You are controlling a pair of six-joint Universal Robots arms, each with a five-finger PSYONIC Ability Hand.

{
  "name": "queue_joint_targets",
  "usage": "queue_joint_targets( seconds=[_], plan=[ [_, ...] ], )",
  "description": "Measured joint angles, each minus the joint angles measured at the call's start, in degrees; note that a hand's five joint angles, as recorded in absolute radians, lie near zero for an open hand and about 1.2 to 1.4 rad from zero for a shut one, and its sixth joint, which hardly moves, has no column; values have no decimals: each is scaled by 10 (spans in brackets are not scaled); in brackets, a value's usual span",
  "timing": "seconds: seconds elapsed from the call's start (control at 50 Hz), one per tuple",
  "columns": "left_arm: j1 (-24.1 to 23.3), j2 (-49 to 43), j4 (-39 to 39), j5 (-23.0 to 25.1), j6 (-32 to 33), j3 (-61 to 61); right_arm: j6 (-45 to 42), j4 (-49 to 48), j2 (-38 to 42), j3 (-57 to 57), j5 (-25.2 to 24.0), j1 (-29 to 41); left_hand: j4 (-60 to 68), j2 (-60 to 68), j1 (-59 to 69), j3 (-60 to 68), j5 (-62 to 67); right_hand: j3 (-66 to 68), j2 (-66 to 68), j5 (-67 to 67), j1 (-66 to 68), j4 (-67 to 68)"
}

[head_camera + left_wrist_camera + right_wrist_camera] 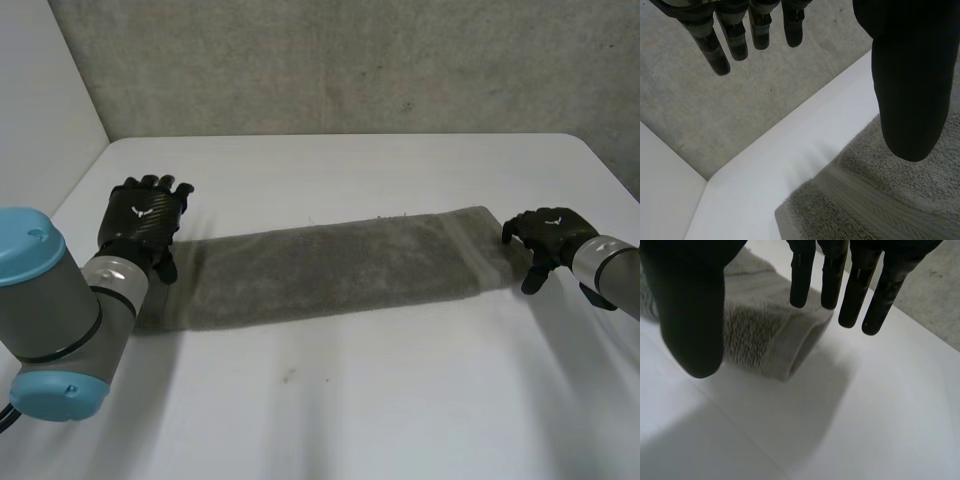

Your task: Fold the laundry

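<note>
Hovering with straight, empty fingers, the left hand [143, 218] and right hand [545, 235] stood at opposite short ends of the grey towel [330, 268], a long strip lying flat on the counter [350, 400]. It seemed a pause between folds; next, one end needed pinching and carrying across to the other.

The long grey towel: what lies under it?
Under the long grey terry towel is the white table, bare around its edges. The towel lies flat, but the surface it covers is hidden.
</note>
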Motion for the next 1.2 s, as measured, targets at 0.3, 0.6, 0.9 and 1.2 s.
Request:
queue_joint_targets(
  seconds=[0.3, 0.6, 0.9, 1.2],
  plan=[
    [1, 2, 7, 0, 2, -12, -23, -94, 25, 9, 23, -13, 0, 0, 0, 0, 0, 426, 433, 409, 326, 430],
    [0, 10, 7, 0, 1, -18, -171, -71, -61, 6, 145, -85, 0, 0, 0, 0, 0, 428, 433, 412, 326, 432],
    [0, 25, 7, -2, -1, -19, -61, -157, -142, -11, 33, 99, 0, 0, 0, 0, 0, 429, 433, 418, 331, 432],
    [2, 36, 7, -2, -1, -26, -61, -253, -2, -14, -50, 403, 0, 0, -4, 0, 0, 430, 433, 420, 331, 432]
  ],
)
